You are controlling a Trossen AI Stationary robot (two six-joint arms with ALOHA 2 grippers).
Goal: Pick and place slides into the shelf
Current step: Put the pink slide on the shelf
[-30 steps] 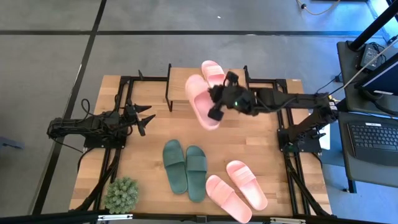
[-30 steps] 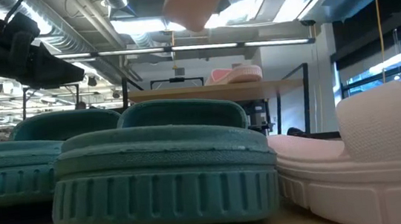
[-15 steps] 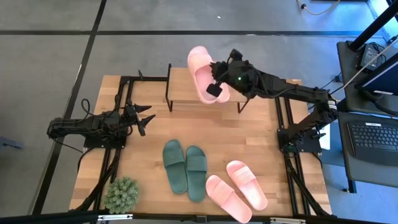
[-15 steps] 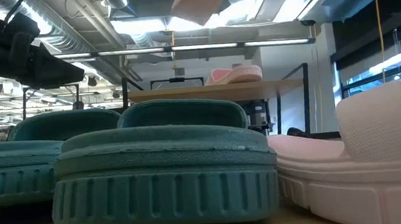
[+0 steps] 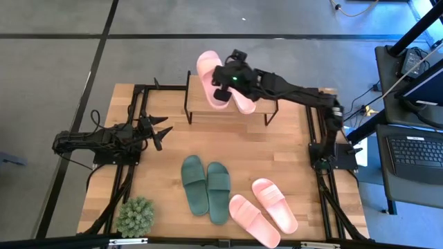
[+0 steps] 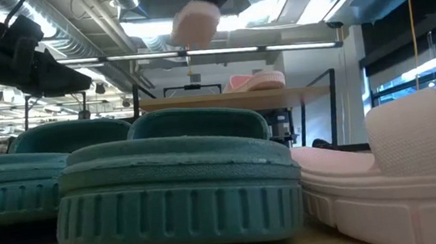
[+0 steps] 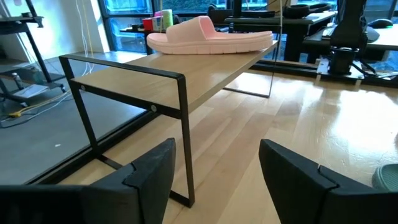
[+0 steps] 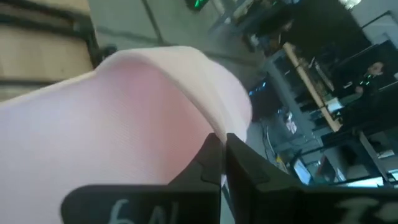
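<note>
Above the shelf point(image 5: 208, 104), your right gripper point(image 5: 223, 81) holds a light pink slide point(image 5: 210, 79) aloft, its jaws closed on the sandal; the right wrist view shows the dark fingers point(image 8: 214, 163) pinched hard on the pale foam. A second pink slide point(image 5: 243, 102) already lies on the shelf's top board, partly masked by the arm in the high view and seen flat on the light wood in the left wrist view. Well in front of the shelf, you have two dark green slides point(image 5: 206, 187) lying side by side and two more pink slides point(image 5: 264, 209) beside them, all on the bench point(image 5: 277, 149). Your left gripper point(image 5: 156, 131) waits to the left of the shelf, low over the bench, jaws partly open and empty. Judging by form, each slide is moulded foam: light, springy, matt, with a ribbed sole edge and one broad arched strap. Expect it to flex and swing when held at one end, so a hold across the strap or the side wall near mid-length looks soundest. It should tolerate a short drop without harm. The shelf itself is a smooth pale board on thin black metal legs, so a foam sole may skid a little on landing.
</note>
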